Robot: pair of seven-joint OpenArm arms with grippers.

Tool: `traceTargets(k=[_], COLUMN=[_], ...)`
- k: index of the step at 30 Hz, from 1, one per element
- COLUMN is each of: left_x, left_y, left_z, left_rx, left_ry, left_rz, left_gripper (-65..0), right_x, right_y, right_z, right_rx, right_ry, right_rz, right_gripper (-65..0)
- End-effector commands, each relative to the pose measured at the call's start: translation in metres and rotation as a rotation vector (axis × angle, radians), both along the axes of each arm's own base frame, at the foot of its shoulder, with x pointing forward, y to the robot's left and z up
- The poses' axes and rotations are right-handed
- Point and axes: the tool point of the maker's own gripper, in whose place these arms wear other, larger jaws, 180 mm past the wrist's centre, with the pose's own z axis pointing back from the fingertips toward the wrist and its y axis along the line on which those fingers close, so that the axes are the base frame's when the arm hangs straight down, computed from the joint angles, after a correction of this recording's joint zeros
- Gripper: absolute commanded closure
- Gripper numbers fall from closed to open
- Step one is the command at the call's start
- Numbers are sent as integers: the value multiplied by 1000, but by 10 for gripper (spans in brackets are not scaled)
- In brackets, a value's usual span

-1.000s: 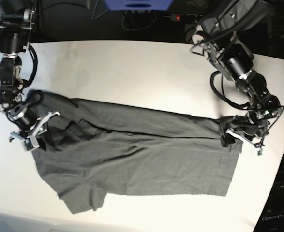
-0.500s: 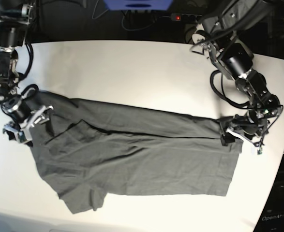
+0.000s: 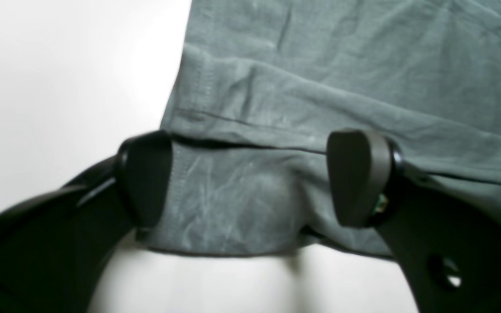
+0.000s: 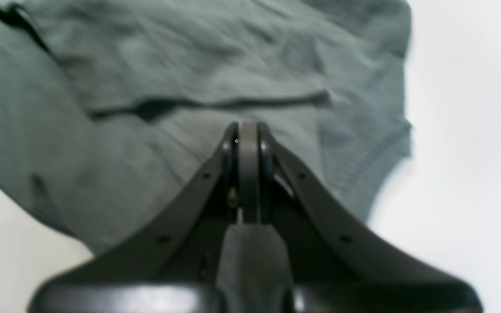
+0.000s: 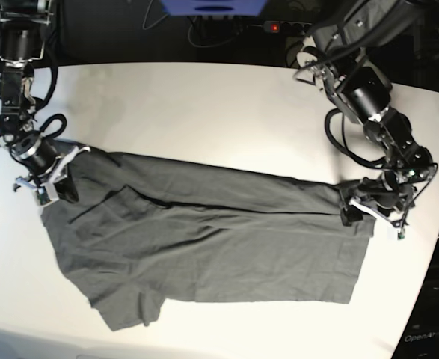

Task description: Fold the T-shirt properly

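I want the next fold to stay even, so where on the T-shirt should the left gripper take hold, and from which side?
Probably the hemmed corner of the T-shirt where the folded-over layer ends. The left gripper already stands open astride it, one finger beyond the stitched hem, one over the cloth. Come in low from the bare table side, so that the jaws close across both layers near the fold line.

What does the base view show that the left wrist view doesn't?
Only the base view shows the whole T-shirt spread on the white table, both arms, and the right end effector at the shirt's far end. Only the left wrist view shows the stitched hem and the left end effector open, its fingers astride the cloth's corner. Both show that shirt corner by the table edge.
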Motion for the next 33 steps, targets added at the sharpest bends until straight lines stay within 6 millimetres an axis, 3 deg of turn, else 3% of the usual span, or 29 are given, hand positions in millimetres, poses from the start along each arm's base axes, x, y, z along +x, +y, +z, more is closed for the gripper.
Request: traceTargets(k=[1,13,16,21,23,28,33], left_x=[15,14,12,12,11,10,1], left_y=[5,3,3,3,3,5,7], left_z=[22,17,15,15,15,13,-5], left_rx=[12,4,4,4,5,13,-5], left_ry=[-73,-63,-57,-54,-52,-45,1], left_rz=[5,3,1,0,0,-1,-6], left_gripper=[-541,-537,-428,-90,-10,-19,-19], right_x=[3,-8,-8,-8,-9,-10,-11], right_y=[-5,6,10,10,10,9,8], right_z=[12,-3,-5,-5,-5,-5,-7], right_rx=[-1,37,47,47,47,44,42], right_ry=[-39,-6,-6,-6,-4,-3,2], right_rz=[-2,-7,-8,-8,-8,-8,-8], right_gripper=[-3,-3,-3,-3,-3,-3,-3])
